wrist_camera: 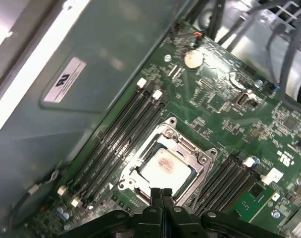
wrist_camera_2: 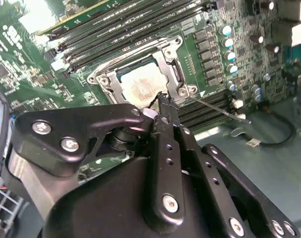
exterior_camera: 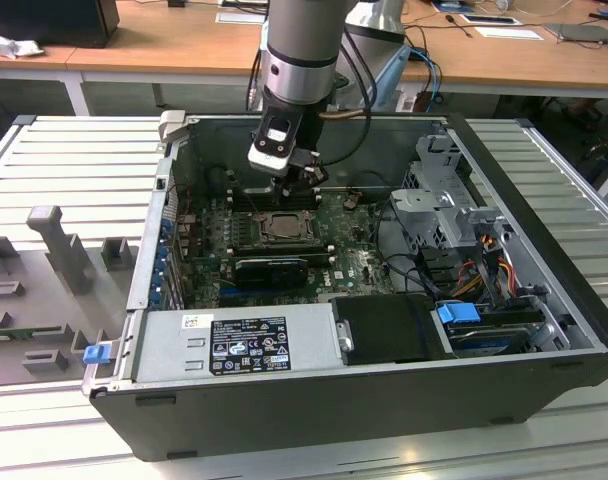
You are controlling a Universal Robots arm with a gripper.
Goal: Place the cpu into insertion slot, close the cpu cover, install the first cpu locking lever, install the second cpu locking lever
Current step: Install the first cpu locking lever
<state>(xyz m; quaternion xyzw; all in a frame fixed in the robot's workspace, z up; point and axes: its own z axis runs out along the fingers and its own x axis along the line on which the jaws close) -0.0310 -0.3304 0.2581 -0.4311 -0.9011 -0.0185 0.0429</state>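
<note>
The cpu (wrist_camera: pixel 165 166), a pale square chip with a reddish smudge, lies in the insertion slot (wrist_camera: pixel 125 184) on the green board. It is also visible in the second wrist view (wrist_camera_2: pixel 140 82) and the exterior view (exterior_camera: pixel 281 226). The cpu cover (wrist_camera: pixel 186 147) lies flat over the socket, framing the chip in its window. A thin metal lever rod (wrist_camera_2: pixel 220 109) juts from one socket corner across the memory slots. My gripper (wrist_camera: pixel 161 192) hangs just above the socket's edge, fingertips pressed together with nothing between them (wrist_camera_2: pixel 163 98) (exterior_camera: pixel 302 188).
Long black memory slots (wrist_camera: pixel 116 144) flank the socket on both sides. A black card (exterior_camera: pixel 272 268) lies in front of it. The case walls (exterior_camera: pixel 154 240), the power supply (exterior_camera: pixel 234 345), the drive cage (exterior_camera: pixel 454 215) and cables (exterior_camera: pixel 484 270) hem in the board.
</note>
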